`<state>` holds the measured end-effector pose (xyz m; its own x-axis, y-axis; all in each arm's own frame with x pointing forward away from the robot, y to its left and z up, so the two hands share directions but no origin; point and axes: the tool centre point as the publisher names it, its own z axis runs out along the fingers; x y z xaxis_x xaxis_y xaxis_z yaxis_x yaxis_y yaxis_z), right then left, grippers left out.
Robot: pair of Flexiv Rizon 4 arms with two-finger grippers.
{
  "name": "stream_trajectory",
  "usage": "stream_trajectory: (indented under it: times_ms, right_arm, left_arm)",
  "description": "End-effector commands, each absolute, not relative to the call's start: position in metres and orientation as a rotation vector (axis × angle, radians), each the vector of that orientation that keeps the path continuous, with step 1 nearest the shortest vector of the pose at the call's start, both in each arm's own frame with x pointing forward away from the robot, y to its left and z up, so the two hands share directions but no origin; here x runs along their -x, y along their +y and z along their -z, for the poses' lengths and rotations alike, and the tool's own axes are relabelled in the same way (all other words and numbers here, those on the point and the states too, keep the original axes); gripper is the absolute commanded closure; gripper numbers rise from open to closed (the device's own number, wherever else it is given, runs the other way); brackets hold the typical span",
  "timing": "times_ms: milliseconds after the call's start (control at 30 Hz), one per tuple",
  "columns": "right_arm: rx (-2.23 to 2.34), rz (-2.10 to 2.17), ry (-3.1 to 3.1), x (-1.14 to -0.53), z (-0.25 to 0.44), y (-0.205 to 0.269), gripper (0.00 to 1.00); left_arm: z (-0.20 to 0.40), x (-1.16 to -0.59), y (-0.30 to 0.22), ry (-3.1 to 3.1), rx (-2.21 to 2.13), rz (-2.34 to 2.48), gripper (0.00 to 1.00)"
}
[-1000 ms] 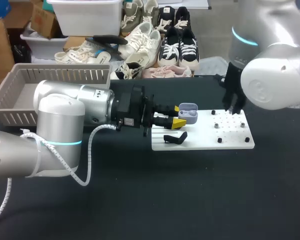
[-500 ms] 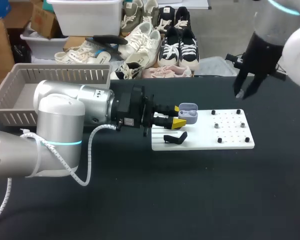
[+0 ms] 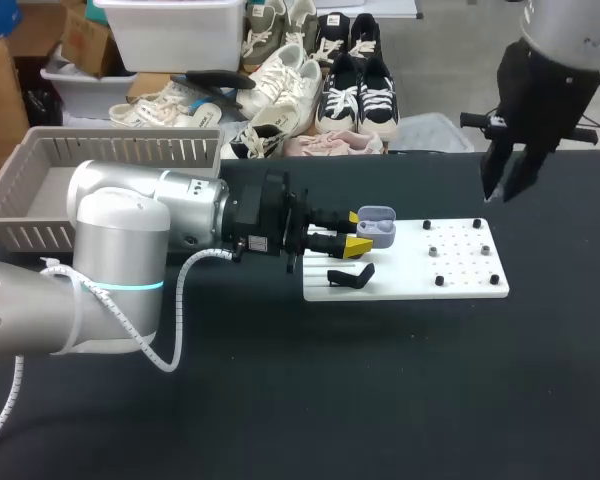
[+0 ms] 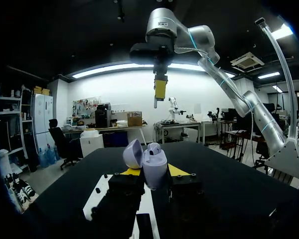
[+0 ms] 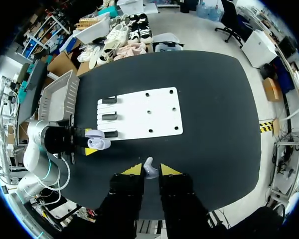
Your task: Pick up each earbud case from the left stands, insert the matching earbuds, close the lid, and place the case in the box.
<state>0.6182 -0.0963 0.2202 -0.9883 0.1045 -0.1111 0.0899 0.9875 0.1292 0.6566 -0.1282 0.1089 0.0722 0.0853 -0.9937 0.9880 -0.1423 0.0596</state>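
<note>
My right gripper (image 5: 150, 169) has lifted off the white peg board (image 3: 460, 282) and now hangs high beyond its far edge, tips pinching a pale earbud (image 5: 149, 167). My left gripper (image 3: 358, 231) stays clamped on the open lavender earbud case (image 3: 378, 226), lid up, over the board's left end. The earbud's picked, so I judge it goes into the case next.

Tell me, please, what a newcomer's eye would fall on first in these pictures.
The left gripper lies low over the table, shut on a pale purple case with its lid open, at the white board's left edge. The right gripper hangs high above the table, pinching a small pale earbud between its yellow tips.
</note>
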Motion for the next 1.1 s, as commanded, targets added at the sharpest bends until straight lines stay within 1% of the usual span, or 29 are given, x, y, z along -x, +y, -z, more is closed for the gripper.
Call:
stream_trajectory:
  times_ms: [33,400,533,800,1100]
  right_arm:
    - [-0.151,-0.185,3.014,-0.618,-0.220,-0.096,1.00]
    - [-0.151,-0.185,3.014,-0.618,-0.220,-0.096,1.00]
    - [0.002,-0.189,2.954,-0.620,-0.240,-0.079,1.00]
    - [0.335,-0.159,2.931,-0.618,-0.253,-0.036,1.00]
    - [0.494,-0.092,2.974,-0.619,-0.252,0.001,1.00]
  left_arm:
    - [-0.108,-0.658,-0.128,1.154,-1.412,1.219,1.00]
    - [-0.108,-0.658,-0.128,1.154,-1.412,1.219,1.00]
    - [-0.108,-0.658,-0.128,1.154,-1.412,1.219,1.00]
    - [-0.108,-0.658,-0.128,1.154,-1.412,1.219,1.00]
    - [-0.108,-0.658,-0.128,1.154,-1.412,1.219,1.00]
